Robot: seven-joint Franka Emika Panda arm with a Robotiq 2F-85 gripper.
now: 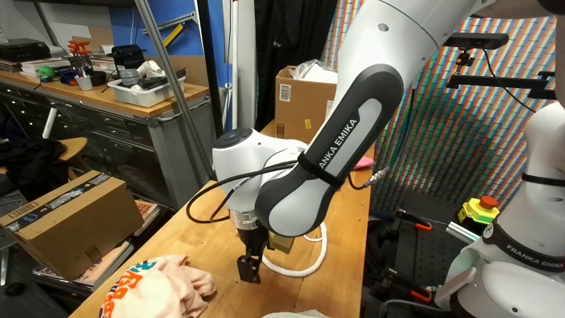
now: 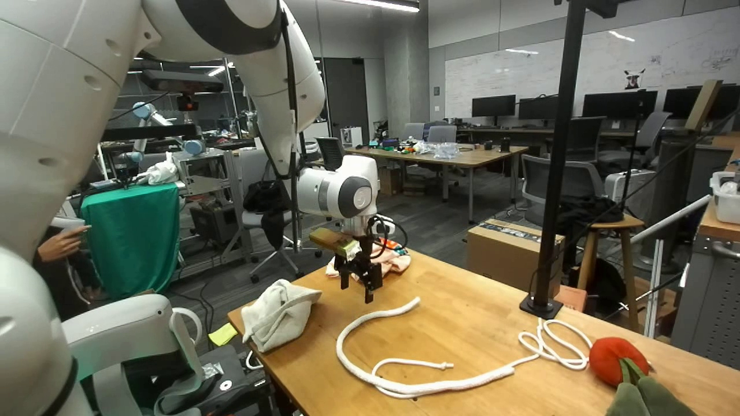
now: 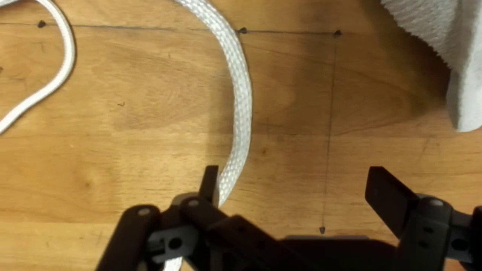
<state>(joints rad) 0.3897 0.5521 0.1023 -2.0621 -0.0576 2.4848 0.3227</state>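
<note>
Your wide-parted fingers [image 3: 391, 201] near the braided white rope [image 3: 242, 94], red plush [image 2: 614, 359] at four o'clock only in an exterior view.

That thick, braided white rope [image 3: 243, 101] shows a woven pattern; the two-fingered black gripper [image 3: 293, 173] looks plain, the crumpled peach cloth [image 1: 172, 282] lettered orange and teal.

Room between rope [image 3: 243, 101] and cloth [image 3: 469, 86]

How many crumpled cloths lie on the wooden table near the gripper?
2: a peach printed garment and a white towel, at different corners of the same end of the wooden table. Either bundle could hide another piece.
</note>
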